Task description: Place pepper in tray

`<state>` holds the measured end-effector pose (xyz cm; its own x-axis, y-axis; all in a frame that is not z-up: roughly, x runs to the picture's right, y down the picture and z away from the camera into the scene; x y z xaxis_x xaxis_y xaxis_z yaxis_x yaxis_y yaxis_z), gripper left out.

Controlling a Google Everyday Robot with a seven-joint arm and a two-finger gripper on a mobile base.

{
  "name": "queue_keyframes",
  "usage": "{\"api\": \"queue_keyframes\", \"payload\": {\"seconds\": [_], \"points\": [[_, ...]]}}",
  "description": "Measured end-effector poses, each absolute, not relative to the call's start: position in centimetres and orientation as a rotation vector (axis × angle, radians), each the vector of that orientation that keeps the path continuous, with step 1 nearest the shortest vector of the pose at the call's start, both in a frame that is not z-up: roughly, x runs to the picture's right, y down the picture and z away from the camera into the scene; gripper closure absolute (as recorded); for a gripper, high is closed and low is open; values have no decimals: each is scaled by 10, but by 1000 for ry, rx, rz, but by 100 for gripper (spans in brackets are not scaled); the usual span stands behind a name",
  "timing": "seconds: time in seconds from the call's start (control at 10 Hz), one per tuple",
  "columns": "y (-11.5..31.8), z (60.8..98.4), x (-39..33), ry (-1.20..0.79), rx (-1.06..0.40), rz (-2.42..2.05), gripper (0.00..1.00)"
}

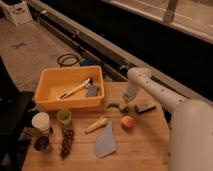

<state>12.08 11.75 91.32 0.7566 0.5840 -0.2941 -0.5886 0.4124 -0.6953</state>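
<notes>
The pepper [113, 105] is a small slim green curved piece lying on the wooden table just right of the tray's front corner. The tray [47, 102] is a big yellow-orange bin at the table's back left; it holds a white-handled utensil [75, 89] and a blue-grey piece [91, 91]. My gripper [122, 104] hangs from the white arm [150, 87] and is down at the table surface, right beside the pepper's right end. The gripper's tip partly hides that end of the pepper.
On the table: a pale yellow tapered vegetable [96, 125], an orange fruit [127, 121], a grey-blue cloth [105, 142], a green cup [64, 116], a white cup [41, 121], a dark cup [42, 144], grapes [66, 142], a brown block [145, 106].
</notes>
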Motion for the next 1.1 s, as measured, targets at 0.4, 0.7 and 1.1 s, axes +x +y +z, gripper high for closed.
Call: {"api": "queue_keyframes", "payload": {"seconds": [0.4, 0.7, 1.1], "points": [[125, 914, 120, 14, -846, 757, 100], [125, 913, 119, 14, -848, 753, 100], [94, 888, 142, 90, -690, 898, 100]]}}
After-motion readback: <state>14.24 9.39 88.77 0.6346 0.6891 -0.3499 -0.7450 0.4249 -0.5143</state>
